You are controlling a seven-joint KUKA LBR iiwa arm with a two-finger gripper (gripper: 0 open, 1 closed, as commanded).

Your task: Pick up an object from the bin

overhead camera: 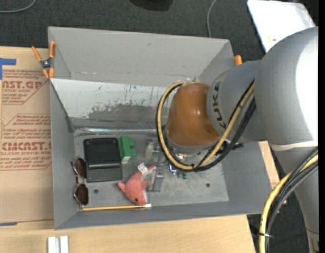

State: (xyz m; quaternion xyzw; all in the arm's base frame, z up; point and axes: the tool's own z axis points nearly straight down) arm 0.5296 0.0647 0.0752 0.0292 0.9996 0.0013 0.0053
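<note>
**Pincer low in the bin beside a pink toy**

The pincer (156, 168) hangs low over the middle of the bin floor, below the orange cover (190, 115) on the wrist. Much of it is hidden by that cover and by the looped cables (163, 121) round it. Whether it is open or closed cannot be told, and nothing can be seen gripped in it.

Nearest to it is a small white-and-red scrap (146, 168), just at its left side; contact between them cannot be made out. Just below and to the left lies a pink toy (134, 190), soft-looking and rounded, near the front wall of the bin. Its upper end points toward the pincer and it is very close to it.

Farther left, a green block (127, 147) sits just beside the right edge of a black box (103, 158), which lies flat on the floor. Left of the box, a pair of sunglasses (79, 181) lies against the left wall, one lens above the other. A thin yellow stick (114, 207) lies along the front wall, just below the toy.

The grey bin (136, 51) has bare sloping walls behind and at the sides. The arm (281, 96) reaches in over its right rim.
</note>
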